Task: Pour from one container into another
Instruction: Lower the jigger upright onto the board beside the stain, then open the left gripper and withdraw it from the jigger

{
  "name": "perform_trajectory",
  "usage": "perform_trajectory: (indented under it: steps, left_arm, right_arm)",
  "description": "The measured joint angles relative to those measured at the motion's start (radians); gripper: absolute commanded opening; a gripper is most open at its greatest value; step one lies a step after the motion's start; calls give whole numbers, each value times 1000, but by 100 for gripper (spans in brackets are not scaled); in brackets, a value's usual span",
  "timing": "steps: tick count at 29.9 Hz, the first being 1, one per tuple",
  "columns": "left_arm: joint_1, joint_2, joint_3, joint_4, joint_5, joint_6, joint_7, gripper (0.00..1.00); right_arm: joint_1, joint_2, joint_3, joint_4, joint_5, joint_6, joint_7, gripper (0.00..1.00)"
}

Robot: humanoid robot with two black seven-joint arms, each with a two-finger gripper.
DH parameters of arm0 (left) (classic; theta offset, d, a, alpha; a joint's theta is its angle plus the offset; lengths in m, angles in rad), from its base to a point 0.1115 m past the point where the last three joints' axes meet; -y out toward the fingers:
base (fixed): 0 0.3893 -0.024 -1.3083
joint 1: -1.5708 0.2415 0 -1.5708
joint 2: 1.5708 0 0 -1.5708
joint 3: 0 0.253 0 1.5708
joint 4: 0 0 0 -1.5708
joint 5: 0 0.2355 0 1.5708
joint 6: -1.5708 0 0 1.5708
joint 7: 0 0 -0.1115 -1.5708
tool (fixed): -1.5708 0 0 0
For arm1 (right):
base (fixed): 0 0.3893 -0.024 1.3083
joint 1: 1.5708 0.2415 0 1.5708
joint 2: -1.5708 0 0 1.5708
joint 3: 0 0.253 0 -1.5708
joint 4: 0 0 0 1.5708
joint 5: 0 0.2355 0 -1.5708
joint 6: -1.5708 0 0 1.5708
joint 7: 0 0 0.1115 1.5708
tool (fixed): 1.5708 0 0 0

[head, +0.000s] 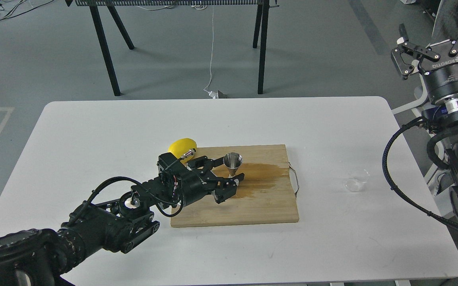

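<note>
The steel jigger (233,163) stands upright on the wooden cutting board (253,208). My left gripper (227,170) is open just left of it, one finger behind the jigger's left side and the other in front of its foot; I cannot tell whether either touches it. The tiny clear cup (355,181) rests on the white table to the right of the board, standing upright, with nothing holding it. My right gripper (435,39) hangs open and empty, high beyond the table's right edge.
A yellow lemon (181,146) lies at the board's back left corner, right behind my left wrist. A brown wet stain (266,174) spreads over the board to the right of the jigger. A metal handle (295,180) sticks out from the board's right end. The white table (105,131) bears everything.
</note>
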Motion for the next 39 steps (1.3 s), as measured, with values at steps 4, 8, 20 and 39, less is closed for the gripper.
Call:
perform_trajectory:
  steps: [4,8,20,39]
  left_arm:
    - [1,9,0,0,0,0,0,80]
    - [5,18,-1,0,-1,0,0,80]
    - [34,74,-2,-61,-1,0,0,80]
    - [69,415,-4,-484,-292,-140,0,81]
  right_arm:
    - [0,0,0,0,0,0,0,99]
    - [0,0,0,0,0,0,0,99]
    - [-3,0,0,-1,0,0,0,99]
    - [-13,0,-4,0,1,0,-3,99]
